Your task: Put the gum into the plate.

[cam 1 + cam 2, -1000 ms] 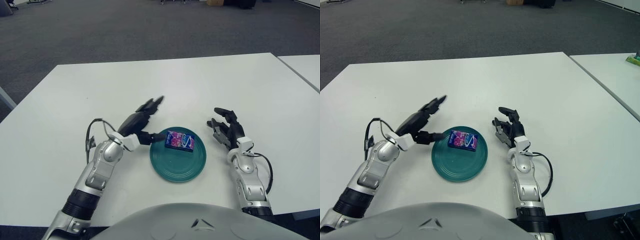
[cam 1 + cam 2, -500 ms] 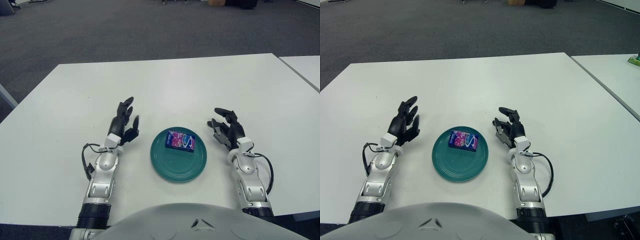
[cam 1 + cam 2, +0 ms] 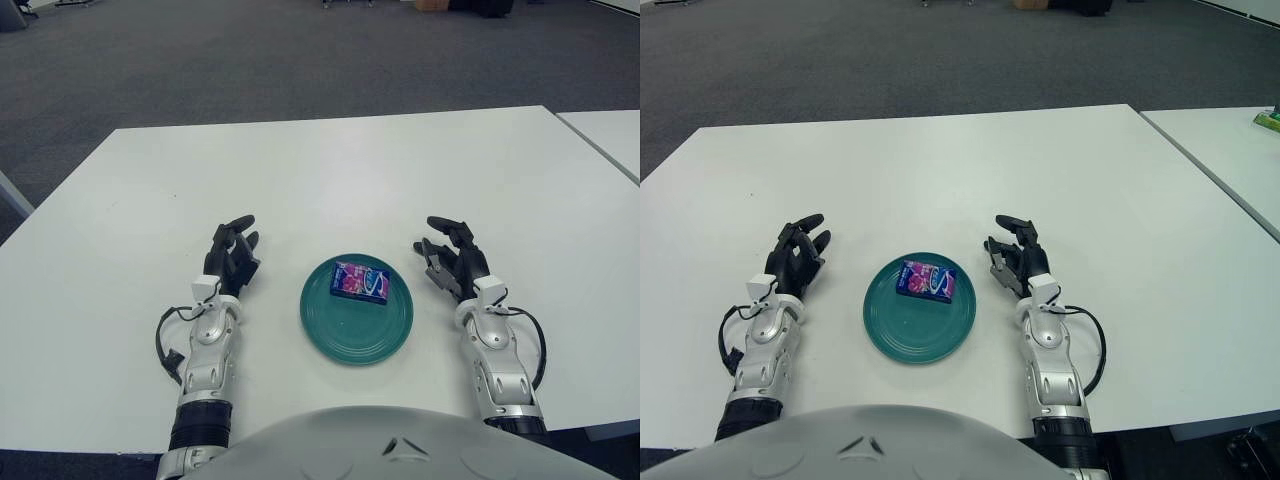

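White table (image 3: pixel 330 170) is carrying the teal plate (image 3: pixel 350 335), with the gum (image 3: pixel 360 282) pack lying flat on its far half. Left hand (image 3: pixel 228 262) and right hand (image 3: pixel 452 262) are flanking the plate, fingers loosely curled, holding nothing. Pack is looking light, stiff and a bit slick, best pinched across its long edges.

The gum (image 3: pixel 360 281) is a small flat pack, blue with pink and purple print and a white mark on its right part. It lies flat inside the plate (image 3: pixel 357 334), in the far half, a little turned. The plate is round, dark teal green, and sits upright on the white table (image 3: pixel 320 180)
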